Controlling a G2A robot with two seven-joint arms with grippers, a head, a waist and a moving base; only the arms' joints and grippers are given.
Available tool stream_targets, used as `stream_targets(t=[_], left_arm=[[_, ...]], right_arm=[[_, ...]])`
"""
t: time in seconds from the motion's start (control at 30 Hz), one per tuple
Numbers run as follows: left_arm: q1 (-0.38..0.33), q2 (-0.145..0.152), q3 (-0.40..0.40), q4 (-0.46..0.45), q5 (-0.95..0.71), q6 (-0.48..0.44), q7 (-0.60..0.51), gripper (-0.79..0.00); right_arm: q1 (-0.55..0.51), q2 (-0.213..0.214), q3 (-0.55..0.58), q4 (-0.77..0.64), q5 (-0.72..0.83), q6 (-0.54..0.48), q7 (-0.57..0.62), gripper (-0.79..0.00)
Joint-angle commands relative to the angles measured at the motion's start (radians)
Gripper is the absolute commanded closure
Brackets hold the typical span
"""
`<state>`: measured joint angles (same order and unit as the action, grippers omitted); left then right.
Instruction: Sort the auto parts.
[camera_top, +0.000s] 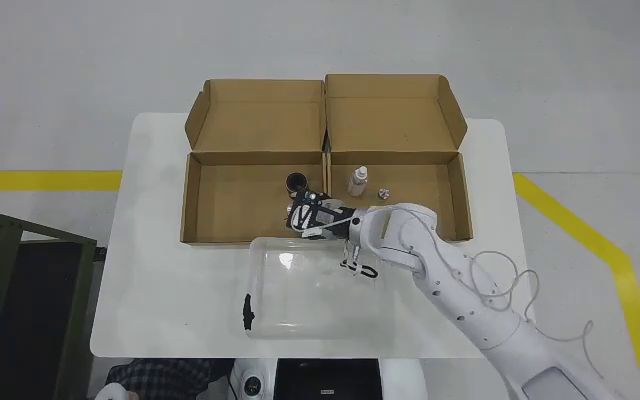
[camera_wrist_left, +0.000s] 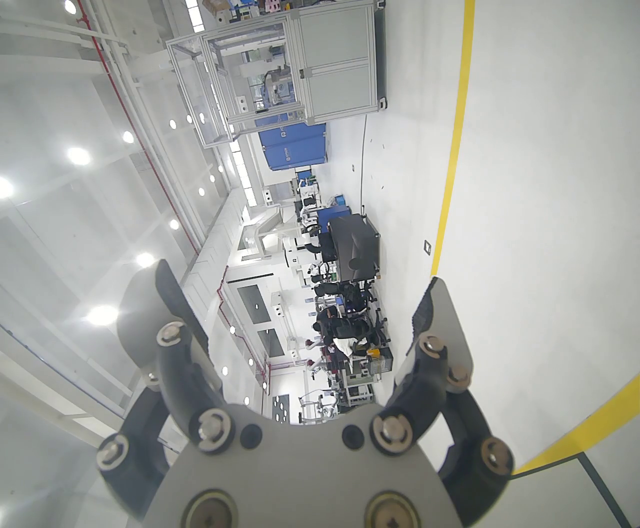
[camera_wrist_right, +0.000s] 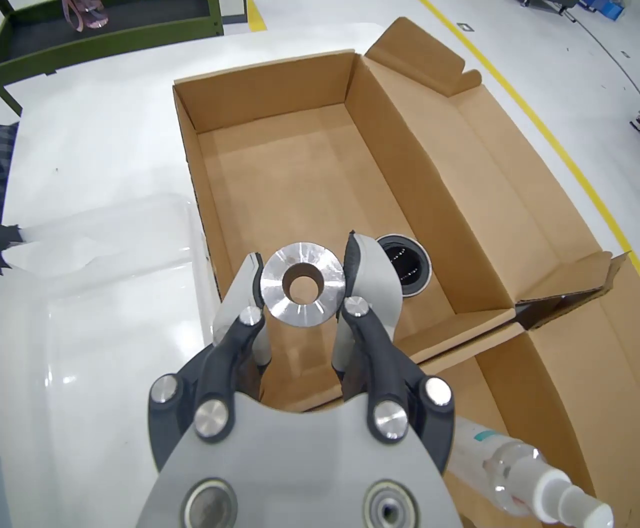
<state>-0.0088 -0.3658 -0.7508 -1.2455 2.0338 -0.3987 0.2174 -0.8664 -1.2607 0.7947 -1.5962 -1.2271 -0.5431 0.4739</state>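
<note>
At the centre of the top view, the right tool (camera_top: 312, 217) hangs over the lower right corner of the left box (camera_top: 235, 200). It is clenched on a metal ring (camera_wrist_right: 303, 284). The fingers press the ring's outer rim from two sides, and its hole faces the wrist camera. That grip probably leaves the ring free to fall flat once it is let go.

A black bearing (camera_wrist_right: 405, 270) stands on the box floor just beside the ring, so this box seems meant for round parts. The right box (camera_top: 425, 195) touches the left one. It holds a spray bottle (camera_top: 357, 181) and a small part (camera_top: 383, 190), which look like a different sort.

Lower in the frame, a clear tray (camera_top: 300, 300) sits on the white bench (camera_top: 150, 250) against the boxes. A black piece (camera_top: 247, 312) lies at the tray's left edge.

The left tool (camera_wrist_left: 299, 272) is released with nothing between its fingers, and it points out across the hall. Held there, it is likely kept out of the working arm's way.
</note>
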Motion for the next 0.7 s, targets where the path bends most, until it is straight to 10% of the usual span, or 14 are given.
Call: stream_targets(t=[0.0,0.67], left_arm=[[0.000,0.000,0.000,0.000,0.000,0.000,0.000,-0.785],[0.000,0.000,0.000,0.000,0.000,0.000,0.000,-0.785]], right_arm=[[0.013,-0.005,-0.011,0.014,-0.001,0.000,0.020,0.000],[0.111,-0.056,-0.098,0.142,-0.026,0.011,0.109,0.000]])
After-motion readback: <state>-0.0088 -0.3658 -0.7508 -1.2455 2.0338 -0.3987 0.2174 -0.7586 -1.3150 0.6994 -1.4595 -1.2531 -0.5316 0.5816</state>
